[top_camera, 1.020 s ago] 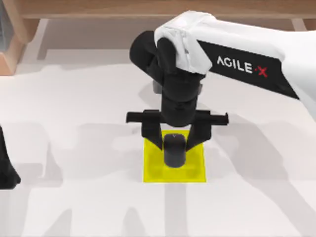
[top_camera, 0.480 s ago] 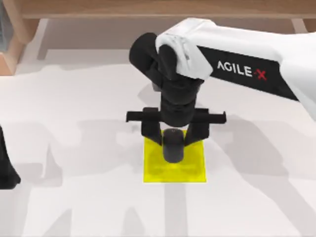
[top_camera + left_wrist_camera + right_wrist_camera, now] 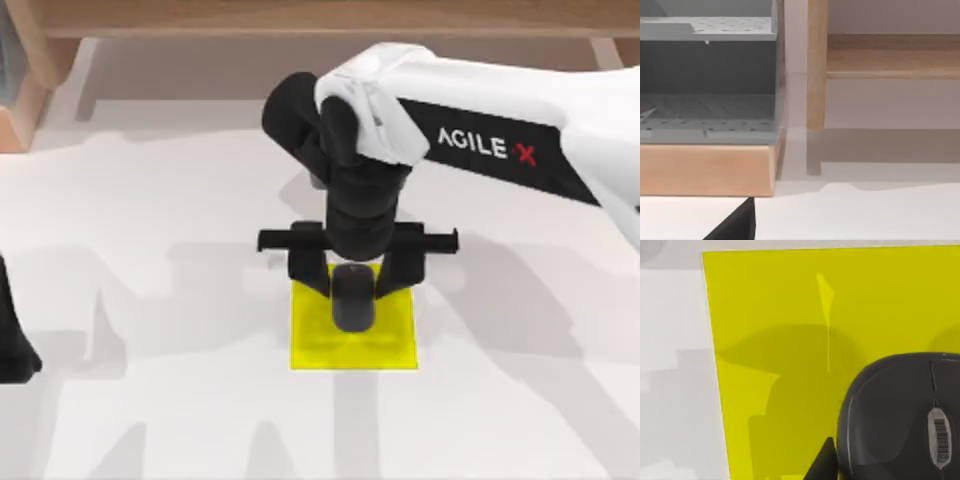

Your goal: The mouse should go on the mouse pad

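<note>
From above, the right gripper [image 3: 352, 288] has drawn back toward the far edge of the mouse pad [image 3: 396, 345], fingers still closed on the mouse's sides, holding it over the pad. The left arm sits parked at the table's left. The right wrist view confirms the mouse [image 3: 900, 415] is over the yellow mouse pad [image 3: 775, 315], but not yet released.

White table [image 3: 150, 250]; mouse pad [image 3: 395, 345] flat

In the top view, the right gripper [image 3: 354, 290] covered the upper edge of the mouse pad [image 3: 310, 345] and the far end of the mouse [image 3: 353, 305], so contact between fingers and mouse was partly hidden. The left arm [image 3: 14, 340] was cut off at the lower left edge. In the right wrist view, the mouse [image 3: 900, 420] ran past the lower right border.
</note>
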Robot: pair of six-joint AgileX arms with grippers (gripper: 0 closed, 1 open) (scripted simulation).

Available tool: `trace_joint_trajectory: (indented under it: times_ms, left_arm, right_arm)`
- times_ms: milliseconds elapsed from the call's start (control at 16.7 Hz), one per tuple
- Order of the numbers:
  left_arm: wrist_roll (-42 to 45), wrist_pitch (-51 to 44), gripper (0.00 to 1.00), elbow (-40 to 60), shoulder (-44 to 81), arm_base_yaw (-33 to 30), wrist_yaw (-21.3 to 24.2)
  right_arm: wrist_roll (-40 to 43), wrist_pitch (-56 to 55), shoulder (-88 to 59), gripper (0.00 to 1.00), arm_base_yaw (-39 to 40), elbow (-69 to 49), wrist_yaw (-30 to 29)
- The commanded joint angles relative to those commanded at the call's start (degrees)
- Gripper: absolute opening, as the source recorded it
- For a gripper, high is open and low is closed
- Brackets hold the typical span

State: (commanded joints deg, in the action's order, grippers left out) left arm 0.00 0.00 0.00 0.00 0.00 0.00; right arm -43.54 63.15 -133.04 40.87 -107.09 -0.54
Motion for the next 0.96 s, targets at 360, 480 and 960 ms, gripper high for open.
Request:
trace_joint_trajectory:
  times_ms: [360,480,960]
  left_arm:
    - [0.00,0.00,1.00,0.00,0.00,0.00,0.00]
    - [0.00,0.00,1.00,0.00,0.00,0.00,0.00]
    - [0.00,0.00,1.00,0.00,0.00,0.00,0.00]
  right_arm:
    - [0.00,0.00,0.00,0.68,0.00,0.00,0.00]
    - [0.00,0.00,0.00,0.83,0.00,0.00,0.00]
    - [0.00,0.00,0.00,1.00,0.00,0.00,0.00]
